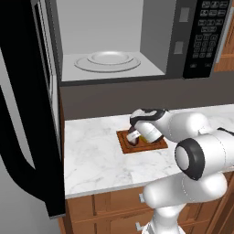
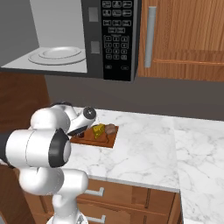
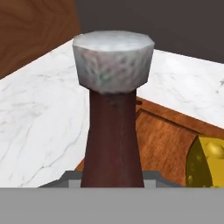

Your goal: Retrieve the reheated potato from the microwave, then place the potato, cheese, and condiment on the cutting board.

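I am watching the end effector (image 1: 134, 138) gripping the bottle (image 3: 113, 131), its fingers closed narrowly on the dark body below the pale cap (image 3: 113, 59). In the hand view the bottle is rising straight up at twelve o'clock, with the cheese (image 3: 209, 162) sitting at four o'clock on the cutting board (image 3: 164, 140). From the right base view, the potato (image 2: 110, 129) is lying at three o'clock of the cheese (image 2: 99, 130), both on the board (image 2: 106, 141), which is resting on the marble tabletop (image 2: 144, 153). Above, the microwave (image 1: 201, 36) is standing open, door (image 1: 27, 114) swung wide, a plate on its turntable (image 1: 107, 60).
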